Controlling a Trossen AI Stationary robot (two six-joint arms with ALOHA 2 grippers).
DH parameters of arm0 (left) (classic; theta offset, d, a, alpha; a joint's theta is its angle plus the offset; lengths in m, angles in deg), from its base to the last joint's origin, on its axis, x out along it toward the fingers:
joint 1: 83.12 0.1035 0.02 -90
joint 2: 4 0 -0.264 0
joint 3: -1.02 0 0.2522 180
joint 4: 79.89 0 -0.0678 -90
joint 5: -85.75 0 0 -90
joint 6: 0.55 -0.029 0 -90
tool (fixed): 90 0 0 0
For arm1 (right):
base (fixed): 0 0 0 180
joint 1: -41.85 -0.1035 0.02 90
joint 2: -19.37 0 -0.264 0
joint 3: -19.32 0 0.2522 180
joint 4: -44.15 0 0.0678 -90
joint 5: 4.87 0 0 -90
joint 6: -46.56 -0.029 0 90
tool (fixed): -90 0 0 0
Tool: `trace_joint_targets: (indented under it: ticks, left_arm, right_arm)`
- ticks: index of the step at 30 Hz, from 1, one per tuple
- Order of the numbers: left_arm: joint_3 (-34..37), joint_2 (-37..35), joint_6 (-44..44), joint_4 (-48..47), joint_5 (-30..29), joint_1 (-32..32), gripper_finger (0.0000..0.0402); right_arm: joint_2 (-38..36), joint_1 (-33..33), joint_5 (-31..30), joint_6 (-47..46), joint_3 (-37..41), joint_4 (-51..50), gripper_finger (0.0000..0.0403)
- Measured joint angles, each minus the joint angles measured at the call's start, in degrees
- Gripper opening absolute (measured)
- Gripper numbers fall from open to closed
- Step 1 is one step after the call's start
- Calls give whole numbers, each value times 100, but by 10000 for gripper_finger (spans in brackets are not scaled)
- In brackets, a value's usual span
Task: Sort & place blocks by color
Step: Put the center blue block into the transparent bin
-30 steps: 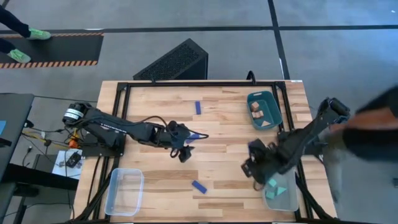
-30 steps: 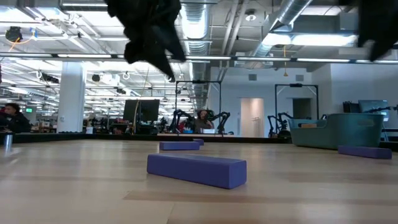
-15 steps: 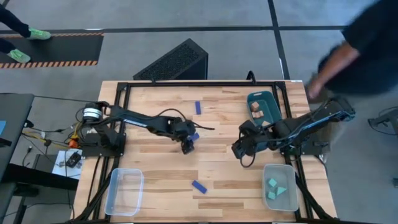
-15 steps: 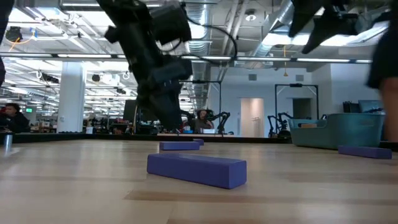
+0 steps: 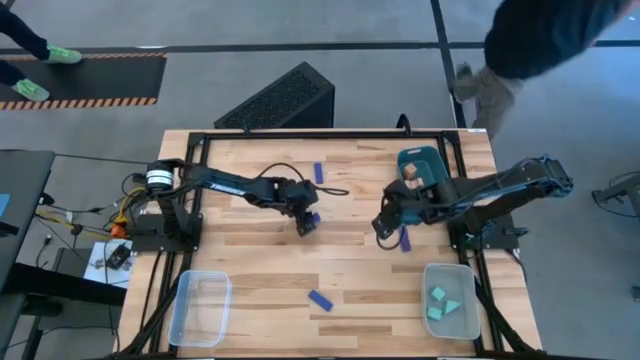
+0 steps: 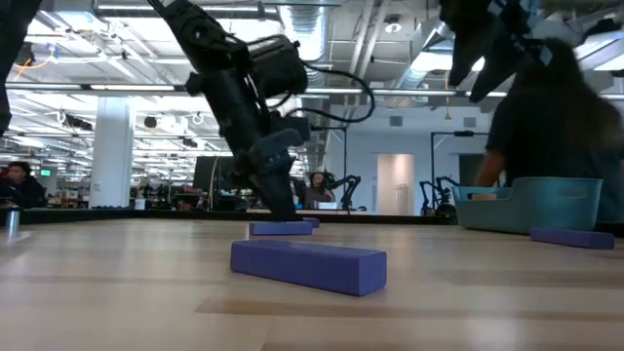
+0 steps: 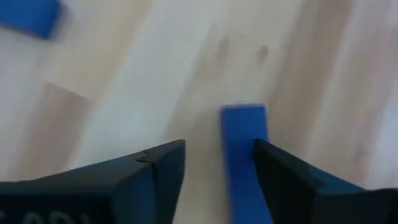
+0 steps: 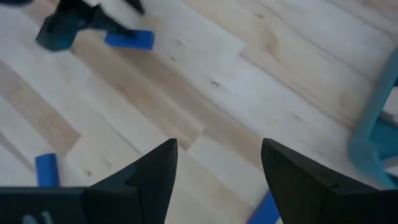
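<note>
My left gripper [image 5: 305,222] [image 7: 219,149] is low over the table's middle and open. A dark blue bar [image 7: 244,158] [image 5: 313,217] lies flat on the table between its fingers, close to one finger; I cannot tell whether they touch. My right gripper [image 5: 385,226] [image 8: 219,148] hovers open, right of centre. Beside it lies another blue bar [image 5: 405,238] [image 8: 266,210]. Two more blue bars lie flat, one toward the far edge [image 5: 319,172] and one toward the near edge [image 5: 320,299] [image 6: 307,265]. Teal blocks [image 5: 445,303] lie in the near-right clear tray.
A dark teal bin [image 5: 437,165] [image 6: 526,203] holding pale wood pieces [image 5: 413,178] stands at the far right. One clear tray [image 5: 200,307] sits at the near left, another [image 5: 466,322] at the near right. A person [image 5: 540,40] stands beyond the table's far right corner.
My right gripper has swung from the near-right tray toward the table's middle and far edge. My left gripper has shifted slightly toward the far edge and dropped down around the blue bar. The person has walked along the right side toward the far end.
</note>
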Motion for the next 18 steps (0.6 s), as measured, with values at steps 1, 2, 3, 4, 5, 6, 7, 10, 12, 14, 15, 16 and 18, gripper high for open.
trace_joint_targets:
  ticks: [1,2,3,4,5,6,7,10,12,14,15,16,18]
  left_arm:
    - [5,66,-35,97,132,-4,161]
    - [-9,149,-46,267,256,-25,151]
    - [-21,236,-30,421,381,-37,142]
    - [-30,320,16,474,400,-57,136]
    - [-33,365,69,493,406,-69,132]
    - [-33,408,153,496,402,-79,129]
    - [-33,437,248,491,392,-86,127]
    - [-34,460,425,467,388,-94,117]
    - [-34,462,446,462,392,-94,102]
    - [-31,449,434,458,390,-95,80]
    - [-28,447,411,463,395,-95,67]
    - [-28,447,389,466,398,-94,53]
    - [-23,426,366,469,399,-73,24]
  right_arm:
    - [2,76,43,89,0,3,256]
    - [2,139,59,159,0,15,256]
    - [2,184,68,210,0,35,256]
    - [2,212,117,254,0,33,256]
    - [2,228,173,297,0,22,256]
    - [2,231,190,318,0,24,256]
    - [2,231,197,331,0,18,256]
    - [2,205,199,332,0,17,256]
    - [2,205,199,350,0,17,256]
    - [2,205,201,370,0,17,256]
    - [2,216,201,372,0,17,256]
    - [2,225,201,373,0,17,256]
    - [4,231,204,365,0,17,256]
